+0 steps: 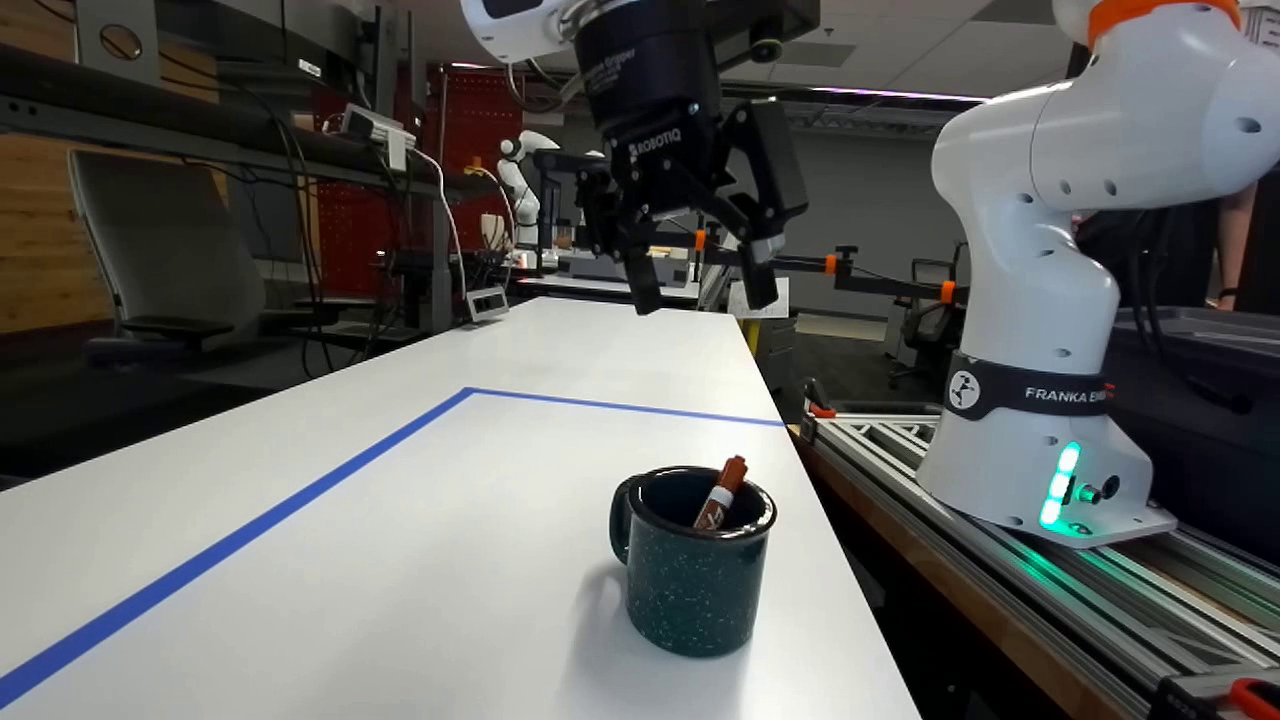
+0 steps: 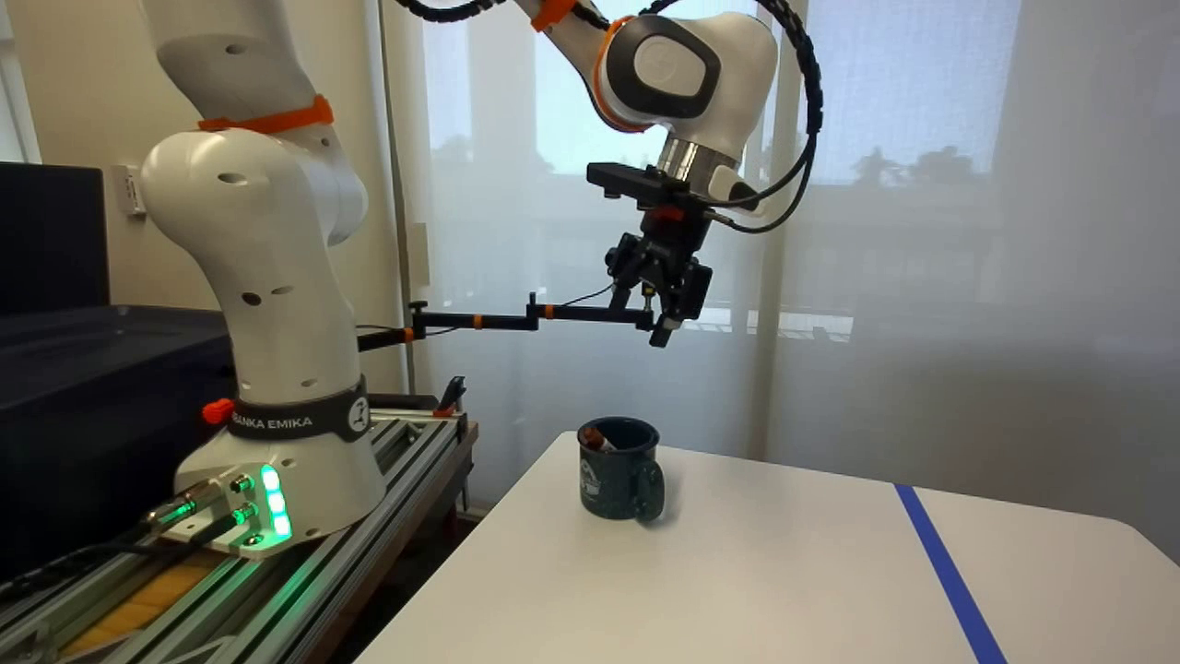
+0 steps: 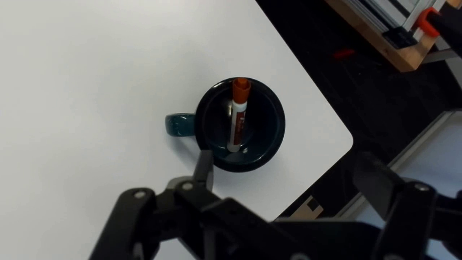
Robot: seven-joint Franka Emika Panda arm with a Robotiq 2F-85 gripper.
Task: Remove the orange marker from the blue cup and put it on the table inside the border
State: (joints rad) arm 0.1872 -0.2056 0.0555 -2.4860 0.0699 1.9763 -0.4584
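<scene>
A dark teal speckled cup [image 1: 692, 595] stands upright on the white table [image 1: 400, 600], near its edge. It also shows in an exterior view [image 2: 608, 489] and in the wrist view [image 3: 277, 126]. The orange marker [image 1: 722, 492] leans inside the cup, its orange cap up at the rim; it also shows in an exterior view [image 2: 595, 439] and in the wrist view [image 3: 238, 117]. My gripper [image 1: 703, 292] is open and empty, well above the cup and tilted. In the wrist view the fingers [image 3: 287, 157] are wide apart, below the marker in the picture.
Blue tape [image 1: 330, 478] marks the border on the table; a strip shows in an exterior view [image 2: 949, 572]. The cup stands on the robot's side of it. The robot base [image 1: 1040, 450] stands on a metal frame beside the table. A thin black camera arm [image 2: 502, 321] reaches out behind the cup.
</scene>
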